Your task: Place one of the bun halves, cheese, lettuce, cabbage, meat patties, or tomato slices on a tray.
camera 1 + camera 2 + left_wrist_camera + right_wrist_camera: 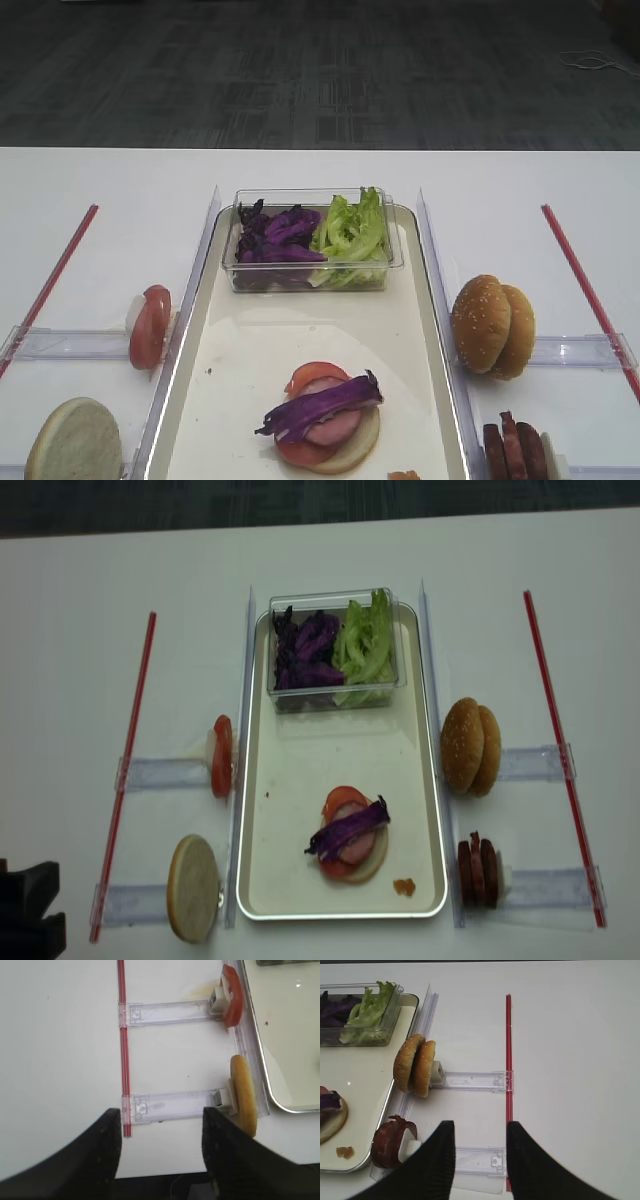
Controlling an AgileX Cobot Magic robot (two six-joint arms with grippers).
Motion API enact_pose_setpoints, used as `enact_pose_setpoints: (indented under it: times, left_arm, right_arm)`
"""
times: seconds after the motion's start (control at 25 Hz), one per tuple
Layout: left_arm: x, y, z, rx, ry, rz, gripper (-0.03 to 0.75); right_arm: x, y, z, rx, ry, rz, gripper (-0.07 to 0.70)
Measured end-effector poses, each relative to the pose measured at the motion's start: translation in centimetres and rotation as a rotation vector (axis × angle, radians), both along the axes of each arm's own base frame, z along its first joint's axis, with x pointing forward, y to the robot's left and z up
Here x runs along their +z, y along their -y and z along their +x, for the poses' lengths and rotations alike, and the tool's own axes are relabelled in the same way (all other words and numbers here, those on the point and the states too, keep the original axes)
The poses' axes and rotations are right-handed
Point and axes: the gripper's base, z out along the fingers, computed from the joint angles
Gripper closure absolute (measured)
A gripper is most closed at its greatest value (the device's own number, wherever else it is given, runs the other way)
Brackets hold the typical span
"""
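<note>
The tray (260,350) lies in the middle, and on it stands a stack of a pale bun half, tomato, pink meat and a cabbage (322,405) strip on top. Two seeded bun halves (415,1065) stand on edge right of the tray, with the meat patties (387,1142) nearer me. On the left are tomato slices (231,995) and another bun half (243,1095). Lettuce (352,232) sits in the tub. No cheese is in view. My left gripper (161,1130) hangs open and empty over the table's front left. My right gripper (481,1145) has its jaws apart and empty above the lower right rack.
A clear tub (312,240) of purple cabbage and lettuce stands at the tray's far end. Clear acrylic racks (470,1081) and red strips (55,275) flank the tray on both sides. A small orange crumb (404,886) lies near the tray's front right corner.
</note>
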Motion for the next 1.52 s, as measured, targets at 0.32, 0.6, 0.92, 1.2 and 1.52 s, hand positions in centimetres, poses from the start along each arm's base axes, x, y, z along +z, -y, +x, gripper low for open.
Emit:
enact_pose_setpoints:
  times: [0.32, 0.6, 0.92, 1.2, 1.52]
  left_arm:
    - [0.2, -0.1, -1.6, 0.000, 0.093, -0.003, 0.336]
    - [-0.4, 0.0, -2.7, -0.004, 0.134, -0.010, 0.336]
    - [-1.0, 0.0, -3.9, -0.006, 0.190, -0.017, 0.336]
    - [-1.0, 0.0, -4.7, -0.007, 0.240, -0.021, 0.336]
    - [-1.2, 0.0, -6.0, -0.011, 0.303, -0.028, 0.336]
  right_arm:
    - [0.0, 0.0, 0.0, 0.000, 0.000, 0.000, 0.360]
    - [0.0, 0.0, 0.0, 0.000, 0.000, 0.000, 0.360]
    - [0.0, 0.0, 0.0, 0.000, 0.000, 0.000, 0.360]
    - [0.0, 0.0, 0.0, 0.000, 0.000, 0.000, 0.360]
    - [0.0, 0.0, 0.0, 0.000, 0.000, 0.000, 0.360]
